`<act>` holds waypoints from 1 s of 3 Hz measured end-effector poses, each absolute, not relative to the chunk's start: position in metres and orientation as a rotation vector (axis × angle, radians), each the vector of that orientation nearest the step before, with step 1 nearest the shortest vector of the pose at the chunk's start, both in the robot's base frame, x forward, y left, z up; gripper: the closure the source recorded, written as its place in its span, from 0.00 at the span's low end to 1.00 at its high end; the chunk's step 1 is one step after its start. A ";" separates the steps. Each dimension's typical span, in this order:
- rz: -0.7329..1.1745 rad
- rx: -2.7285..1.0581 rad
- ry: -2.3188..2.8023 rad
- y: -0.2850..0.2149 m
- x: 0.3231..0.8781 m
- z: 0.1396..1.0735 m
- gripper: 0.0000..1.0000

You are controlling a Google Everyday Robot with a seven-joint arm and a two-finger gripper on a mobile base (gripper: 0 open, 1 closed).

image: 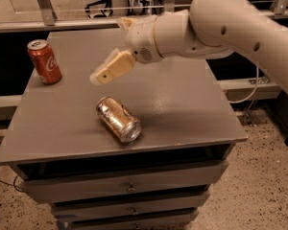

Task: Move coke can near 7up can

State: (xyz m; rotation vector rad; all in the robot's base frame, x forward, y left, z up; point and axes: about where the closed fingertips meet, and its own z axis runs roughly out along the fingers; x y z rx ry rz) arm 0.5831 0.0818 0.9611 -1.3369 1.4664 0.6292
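The coke can (44,62), red with white cursive lettering and a silver top, stands upright at the far left of the grey table (182,104). The gripper (105,73) hangs above the table's middle, to the right of the coke can and apart from it, its tan finger (113,67) pointing down to the left. It holds nothing that I can see. The 7up can is out of view; the arm covers the back right of the table.
A shiny gold-bronze can (118,119) lies on its side near the table's front, below the gripper. The table is a cabinet with drawers (129,188) under it. A speckled floor lies to the right.
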 end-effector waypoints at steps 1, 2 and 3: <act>0.763 -1.243 1.391 0.126 0.624 0.950 0.00; 0.867 -1.225 1.356 0.168 0.653 0.939 0.00; 0.907 -1.295 1.367 0.206 0.662 0.924 0.00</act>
